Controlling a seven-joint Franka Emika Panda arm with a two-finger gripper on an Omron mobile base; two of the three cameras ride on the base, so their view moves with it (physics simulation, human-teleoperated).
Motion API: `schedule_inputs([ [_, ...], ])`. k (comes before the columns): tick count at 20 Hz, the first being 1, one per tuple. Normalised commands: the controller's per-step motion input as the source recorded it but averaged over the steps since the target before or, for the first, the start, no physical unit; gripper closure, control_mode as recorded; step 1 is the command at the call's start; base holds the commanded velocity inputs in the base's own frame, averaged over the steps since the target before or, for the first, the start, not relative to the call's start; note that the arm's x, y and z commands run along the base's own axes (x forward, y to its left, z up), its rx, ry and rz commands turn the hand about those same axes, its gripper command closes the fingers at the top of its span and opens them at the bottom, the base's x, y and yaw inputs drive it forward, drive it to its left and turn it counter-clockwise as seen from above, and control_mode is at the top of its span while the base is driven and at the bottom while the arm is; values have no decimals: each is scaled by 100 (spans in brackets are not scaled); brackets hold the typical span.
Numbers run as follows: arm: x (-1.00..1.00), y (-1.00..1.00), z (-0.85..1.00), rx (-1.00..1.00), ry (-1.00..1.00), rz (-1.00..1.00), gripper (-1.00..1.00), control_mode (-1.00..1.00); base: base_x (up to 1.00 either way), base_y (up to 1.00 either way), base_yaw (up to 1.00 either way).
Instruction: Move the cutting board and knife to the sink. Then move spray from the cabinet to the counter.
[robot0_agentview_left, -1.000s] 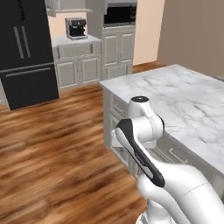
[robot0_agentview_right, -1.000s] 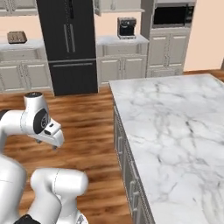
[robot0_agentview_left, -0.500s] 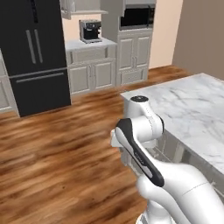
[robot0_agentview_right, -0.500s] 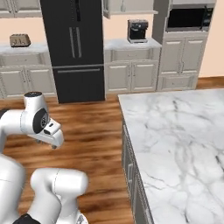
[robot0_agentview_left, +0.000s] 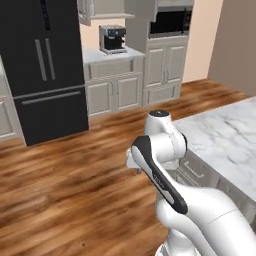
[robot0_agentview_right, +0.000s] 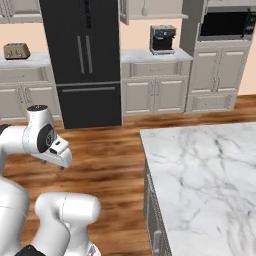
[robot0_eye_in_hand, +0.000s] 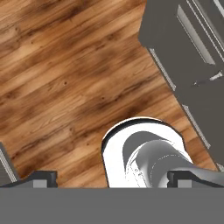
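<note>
Hanging folded close to the arm's own body, the gripper points straight down at the wooden floor, its two dark finger tips spread wide with nothing between them. Just to one side of it, in the hand view, run the grey panelled fronts of the base cabinets under the island. In the right base view the gripper sits low on the folded arm, and the marble counter, white with grey veins, lies near it on the right, its slab bare where visible. Well beyond the gripper, across the open floor, stands the black refrigerator. Beside that, a coffee machine sits on the far counter top, with a built-in microwave further right and a toaster to the fridge's left. Above the coffee machine hang upper wall cabinets, doors standing wide open; contents cannot be made out. Cutting board, knife and spray: whereabouts cannot be told.
</note>
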Motion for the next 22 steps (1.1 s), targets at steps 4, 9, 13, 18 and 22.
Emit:
schedule_inputs([
  [4,0,0,0,0,0,0,-100,100,94,0,1],
  [9,0,0,0,0,0,0,-100,100,94,0,2],
  [13,0,0,0,0,0,0,-100,100,94,0,2],
  [18,0,0,0,0,0,0,-100,100,94,0,2],
  [22,0,0,0,0,0,0,-100,100,94,-1,2],
])
